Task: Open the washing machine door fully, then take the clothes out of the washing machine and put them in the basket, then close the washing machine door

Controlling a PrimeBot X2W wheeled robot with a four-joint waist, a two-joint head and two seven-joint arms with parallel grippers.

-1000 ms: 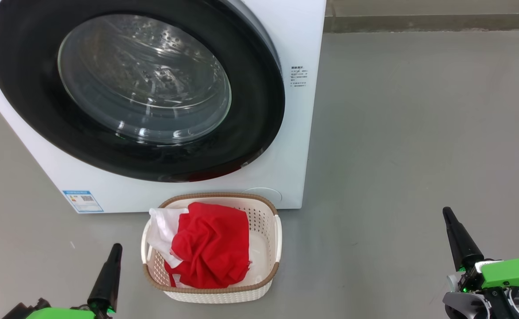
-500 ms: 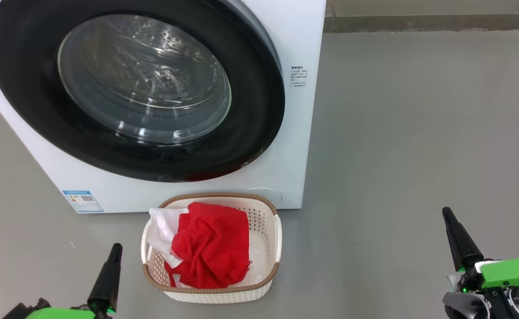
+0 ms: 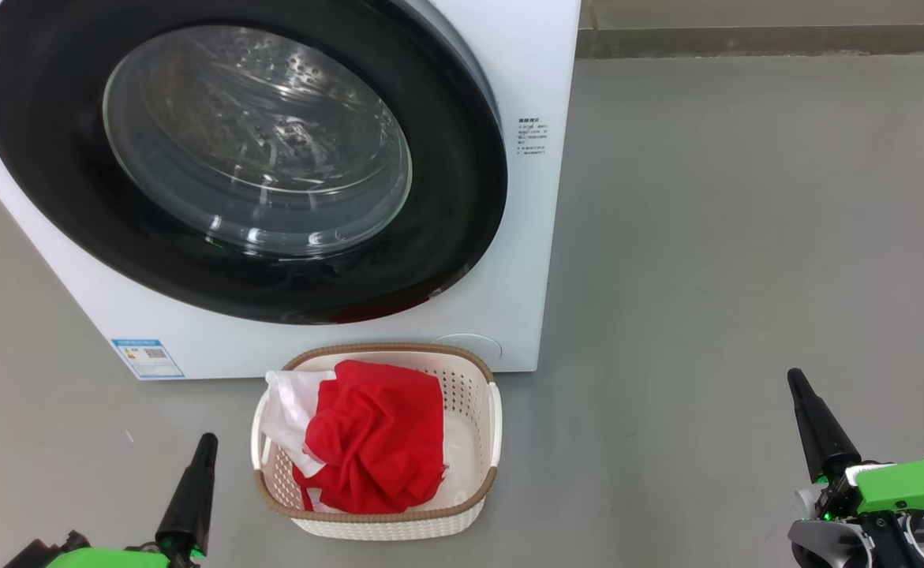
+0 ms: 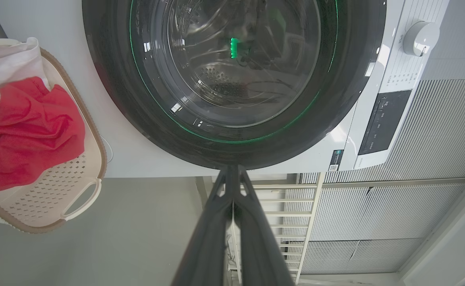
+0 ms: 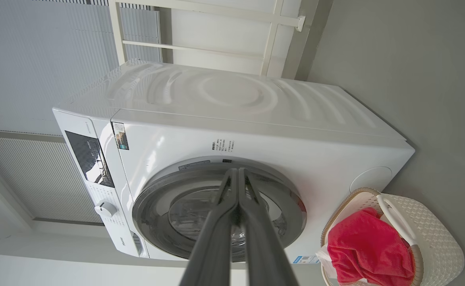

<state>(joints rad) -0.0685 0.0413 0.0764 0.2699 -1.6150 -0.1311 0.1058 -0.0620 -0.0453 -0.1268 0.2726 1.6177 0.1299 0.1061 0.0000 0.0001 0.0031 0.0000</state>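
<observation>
At the lower left of the head view, the left gripper (image 3: 206,442) is hovering above the floor (image 3: 746,237) with its two dark fingers pressed together and holding nothing. Beyond it, the washing machine (image 3: 525,260) is standing on the floor, its blue label (image 3: 147,357) showing at the base. The washing machine door (image 3: 446,197) is sitting shut against the front, and its glass window (image 3: 256,142) is showing the perforated drum behind it.

Just in front of the machine base, the basket (image 3: 469,394) is resting on the floor, nearer the left gripper than the right one. The clothes (image 3: 379,442) are lying crumpled inside it, with a white part (image 3: 292,406) draping over the left rim. A round cover (image 3: 469,347) is sitting on the machine front just behind the basket rim.

At the lower right, the right gripper (image 3: 794,379) is hovering well apart from the basket, its fingers also pressed together and holding nothing.

The floor is showing as smooth, plain grey. In the left wrist view, a control knob (image 4: 420,37) and a dark panel (image 4: 383,121) are sitting beside the door, and a white railing (image 4: 296,206) and a ribbed wall panel (image 4: 415,210) are standing behind the machine.
</observation>
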